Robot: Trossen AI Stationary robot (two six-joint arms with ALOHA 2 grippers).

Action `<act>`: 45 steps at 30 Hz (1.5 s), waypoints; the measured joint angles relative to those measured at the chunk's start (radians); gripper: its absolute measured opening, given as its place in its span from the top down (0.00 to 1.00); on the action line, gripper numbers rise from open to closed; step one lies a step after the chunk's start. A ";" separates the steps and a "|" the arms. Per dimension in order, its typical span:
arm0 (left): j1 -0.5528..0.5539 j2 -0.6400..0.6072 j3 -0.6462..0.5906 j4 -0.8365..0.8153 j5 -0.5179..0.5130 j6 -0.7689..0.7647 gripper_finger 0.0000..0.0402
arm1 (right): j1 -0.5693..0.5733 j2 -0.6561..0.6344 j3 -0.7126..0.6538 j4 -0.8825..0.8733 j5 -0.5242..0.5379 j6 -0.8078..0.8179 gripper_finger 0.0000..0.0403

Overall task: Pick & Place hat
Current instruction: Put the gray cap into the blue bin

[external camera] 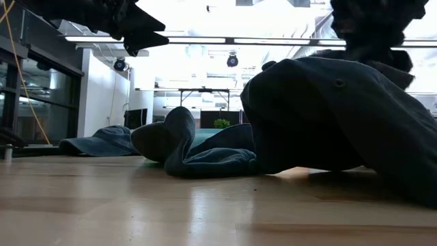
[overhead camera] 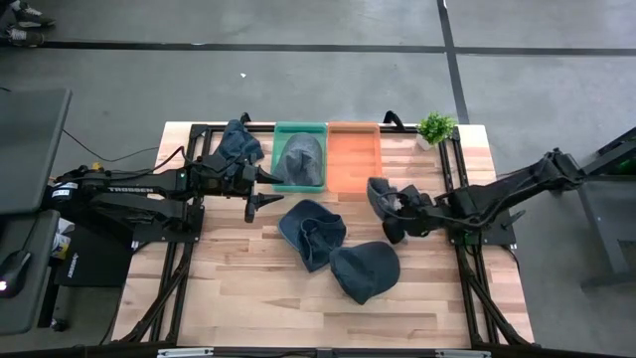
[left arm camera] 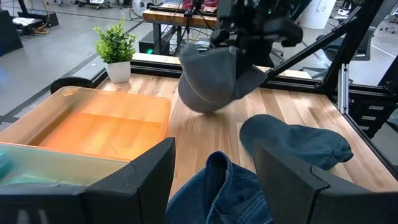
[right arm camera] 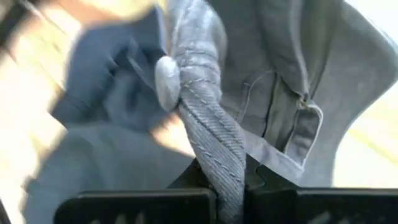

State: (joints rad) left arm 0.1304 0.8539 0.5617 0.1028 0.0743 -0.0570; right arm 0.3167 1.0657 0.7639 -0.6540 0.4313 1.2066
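My right gripper [overhead camera: 397,207] is shut on a grey hat [left arm camera: 211,78], which hangs above the table's right middle. My left gripper [overhead camera: 262,192] stands open and holds nothing, near the green bin [overhead camera: 282,130]. A blue denim hat [overhead camera: 311,231] lies crumpled on the table's middle. A dark grey hat [overhead camera: 366,268] rests crown up just nearer. Another grey hat [overhead camera: 301,159] lies inside the green bin. A further blue hat [overhead camera: 238,145] lies on the table, left of that bin. My right gripper pinches a bunched fold of the grey hat's cloth [right arm camera: 214,155] between its two fingers. The fingers slant down from the table's right side. The hat hangs below them, its crown [left arm camera: 202,93] uppermost, lifted clear of the table.
An orange bin [overhead camera: 355,157] stands right of the green one at the far edge. A small potted plant [overhead camera: 435,127] sits at the far right corner. Bare wood lies along the near edge and at the table's left.
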 joint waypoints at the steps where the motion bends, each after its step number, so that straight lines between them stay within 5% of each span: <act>1: 0.000 0.000 0.000 0.000 0.000 0.000 0.47 | 0.007 0.000 0.000 0.027 0.033 0.004 1.00; 15: 0.000 0.000 0.000 0.000 0.000 0.000 0.47 | 0.126 0.107 0.000 0.338 0.554 0.022 1.00; 26: 0.000 0.000 0.000 0.000 0.000 0.000 0.47 | 0.152 0.197 0.000 0.696 0.927 -0.328 1.00; 40: 0.000 0.000 0.000 0.000 0.000 0.000 0.47 | 0.083 0.308 0.009 0.814 0.904 -0.418 1.00; 45: 0.000 0.000 0.000 0.000 0.000 0.000 0.47 | 0.062 0.383 0.112 0.815 0.898 -0.528 1.00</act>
State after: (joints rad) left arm 0.1304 0.8539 0.5617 0.1029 0.0742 -0.0573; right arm 0.3786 1.4489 0.8763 0.1606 1.3298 0.6782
